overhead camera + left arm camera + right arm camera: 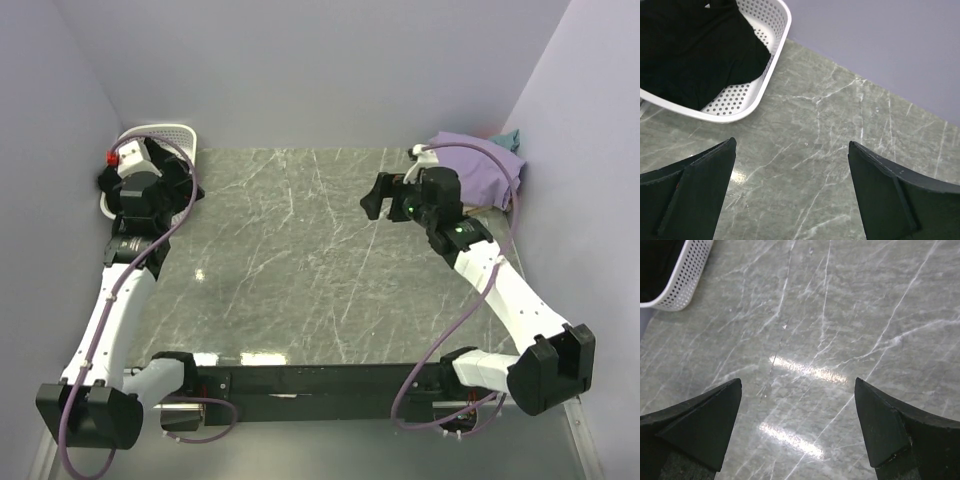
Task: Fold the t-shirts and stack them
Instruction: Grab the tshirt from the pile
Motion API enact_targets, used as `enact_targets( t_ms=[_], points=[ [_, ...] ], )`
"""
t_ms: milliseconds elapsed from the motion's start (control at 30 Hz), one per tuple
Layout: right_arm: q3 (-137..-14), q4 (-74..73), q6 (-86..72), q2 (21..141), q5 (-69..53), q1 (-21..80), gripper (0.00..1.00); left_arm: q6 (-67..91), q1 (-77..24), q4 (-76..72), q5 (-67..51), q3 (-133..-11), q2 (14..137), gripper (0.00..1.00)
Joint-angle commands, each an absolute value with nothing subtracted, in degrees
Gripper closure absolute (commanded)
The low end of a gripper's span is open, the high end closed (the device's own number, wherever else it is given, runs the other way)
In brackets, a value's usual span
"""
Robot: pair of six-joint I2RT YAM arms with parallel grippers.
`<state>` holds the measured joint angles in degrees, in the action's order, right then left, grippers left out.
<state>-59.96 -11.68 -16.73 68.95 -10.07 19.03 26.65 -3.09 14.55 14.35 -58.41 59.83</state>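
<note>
A black t-shirt (690, 50) lies bunched inside the white perforated basket (775, 40) at the table's back left corner. Its print does not show. A lavender t-shirt (482, 165) is heaped at the back right corner, with a bit of a teal one (511, 138) behind it. My left gripper (791, 145) hangs open over the basket, holding nothing. Out over the marble in front of the lavender heap, my right gripper (797, 382) also stands open and holds nothing. In the top view the left gripper (165, 182) covers most of the basket (160, 133), and the right gripper (378, 198) points left.
The grey marble tabletop (290, 260) stretches between the arms. Lavender walls close in the back and both sides. The basket's corner (685, 275) shows at the upper left of the right wrist view. Purple cables trail along both arms.
</note>
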Motion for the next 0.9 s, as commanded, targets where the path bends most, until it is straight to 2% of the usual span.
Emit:
enact_targets(
  t_ms=[0, 167, 333, 400, 500, 600, 867],
  points=[
    [-61.97, -9.85, -18.01, 69.0, -2.13, 22.67, 0.0, 24.36, -2.9, 13.71, 10.39, -60.21, 55.73, 0.0],
    [-56.25, -2.47, -26.98, 67.85, -0.09, 22.68, 0.0, 27.59, -2.81, 14.33, 15.37, -59.94, 54.84, 0.01],
    [-63.88, -7.73, -24.53, 75.66, -6.66, 23.11, 0.0, 31.8, -2.64, 12.13, 26.78, -57.4, 56.33, 0.01],
    [-65.47, -8.09, -22.07, 78.3, -11.14, 23.29, 0.0, 32.96, -1.94, 13.01, 29.71, -58.35, 60.45, 0.0],
    [-62.95, -4.51, -22.94, 79.01, -13.88, 23.47, 0.0, 31.82, -0.18, 17.98, 27.33, -63.88, 70.63, 0.01],
    [-62.14, -2.29, -23.29, 80.06, -16.34, 23.47, 0.0, 33.83, 1.58, 24.41, 29.26, -74.66, 83.46, 0.01],
    [-67.76, -5.28, -19.43, 85.16, -21.27, 23.47, 0.0, 36.12, 7.11, 26.89, 32.43, -94.28, 109.56, 0.01]
  ],
)
